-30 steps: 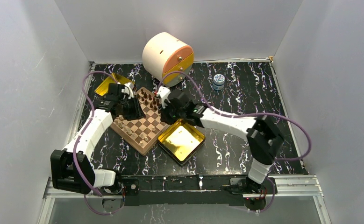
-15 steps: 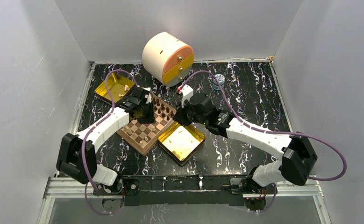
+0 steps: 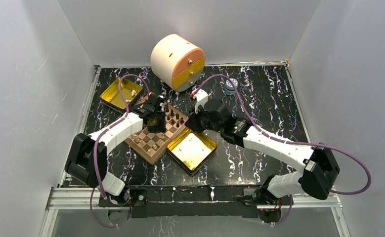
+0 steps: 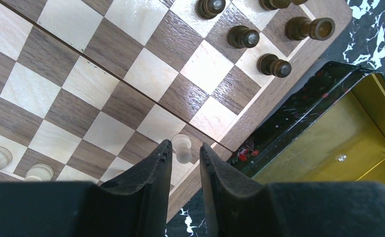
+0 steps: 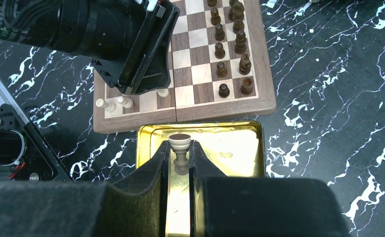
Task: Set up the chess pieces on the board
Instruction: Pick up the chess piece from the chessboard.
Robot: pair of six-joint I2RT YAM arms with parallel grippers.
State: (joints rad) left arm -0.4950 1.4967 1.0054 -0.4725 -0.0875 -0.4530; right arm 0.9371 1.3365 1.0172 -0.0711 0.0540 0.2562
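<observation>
The board (image 3: pixel 148 154) lies left of centre. Dark chess pieces (image 3: pixel 174 117) stand in two rows at its far end, and a few light ones (image 3: pixel 150 144) at its near end. My left gripper (image 3: pixel 155 120) hangs low over the board, by the middle of its near right edge. In the left wrist view its jaws (image 4: pixel 185 150) are narrowly apart around a light pawn (image 4: pixel 182 147) that stands on the board. My right gripper (image 5: pixel 180 150) is shut on a light tan piece (image 5: pixel 180 144) and holds it above the near gold tin (image 5: pixel 230 148).
A second gold tin (image 3: pixel 112 97) with a few light pieces lies at the back left. A round cream drawer box (image 3: pixel 177 61) with orange fronts stands at the back. A small jar (image 3: pixel 231 86) is at the back right. Grey walls enclose the table.
My left gripper moved down and a little across the board towards its near right edge. My right gripper moved a little up and to the right.
</observation>
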